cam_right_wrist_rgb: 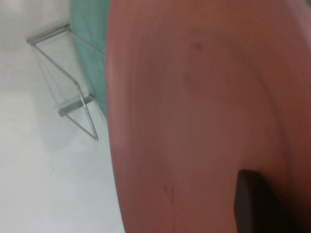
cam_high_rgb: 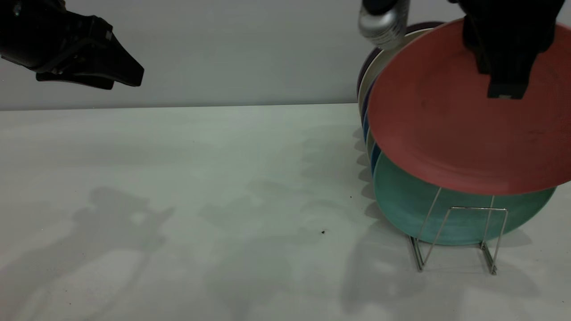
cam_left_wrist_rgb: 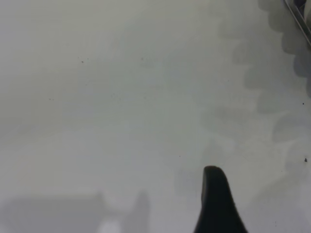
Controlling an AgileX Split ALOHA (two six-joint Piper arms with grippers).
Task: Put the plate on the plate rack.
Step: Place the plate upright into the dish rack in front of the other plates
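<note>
The right gripper (cam_high_rgb: 504, 67), at the upper right of the exterior view, is clamped on the top edge of the pink plate (cam_high_rgb: 464, 120), one black finger (cam_right_wrist_rgb: 252, 204) lying across its face. The plate hangs nearly upright, tipped a little, in the air above the front of the plate rack (cam_high_rgb: 459, 236). Its lower rim covers the top of the teal plate (cam_high_rgb: 428, 209), which already stands in the rack at the lower right of the frame. Whether the two plates touch I cannot tell.

Holding it by the top edge looks sensible: the bottom rim is left free to drop between the wire loops. The front loop stands bare ahead of the teal plate, so that gap seems the likely place for the pink one. More plates (cam_high_rgb: 370, 84), cream, blue and dark, are lined up behind the teal one, filling the rear of the rack.

The left gripper (cam_high_rgb: 120, 76) hangs at the upper left of the exterior view, well apart from the rack, over the bare white table (cam_high_rgb: 200, 178). Only one finger tip (cam_left_wrist_rgb: 216, 204) shows in its own wrist view, and I cannot tell whether its fingers are apart or together.

The plate is not yet in the rack. I'd judge the lowering needs care, since its rim could catch the wire or knock the teal plate
</note>
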